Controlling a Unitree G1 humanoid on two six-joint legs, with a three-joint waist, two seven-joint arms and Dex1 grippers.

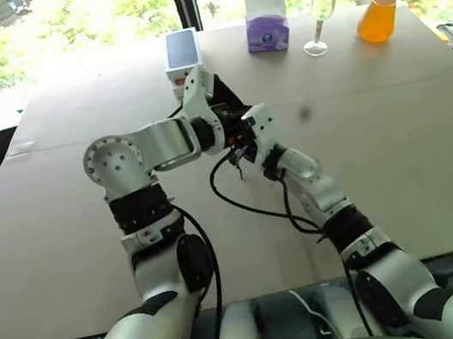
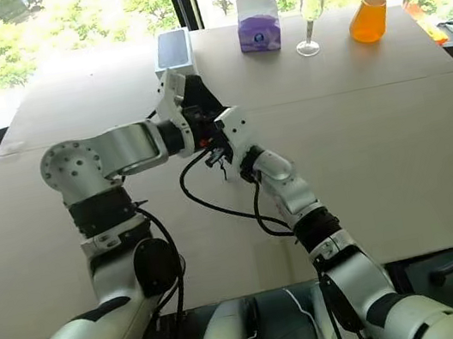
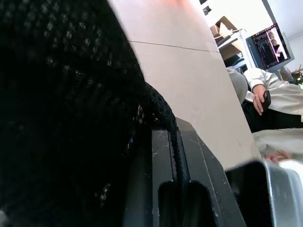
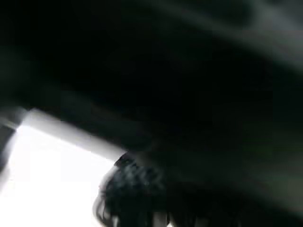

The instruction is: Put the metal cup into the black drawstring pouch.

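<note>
Where the two arms meet over the middle of the table, the black drawstring pouch is bunched between them, its woven mesh fabric pressed close against the left wrist camera. A braided black cord runs down from its edge along the left gripper's dark fingers, which are closed tight on the pouch's fabric or cord. At the corner of the left wrist view a shiny, silver link with a dark inside shows just beside those fingers; this is part of the right arm, and whether the metal cup is already inside the pouch's mouth cannot be told. The right gripper sits touching the same dark bundle and is also closed down nearly all the way, but what exactly it pinches is hidden in blackness. The pouch will likely handle as light and limp, collapsing unless its mouth is held apart by the hem. The cup is probably stiff, light and slippery, best taken across its wall near the rim. Farther back stand a purple tissue box, a stemmed glass and an orange-liquid flask, with a white box nearer the arms. Beyond the table's side a seated person holds a phone.
</note>
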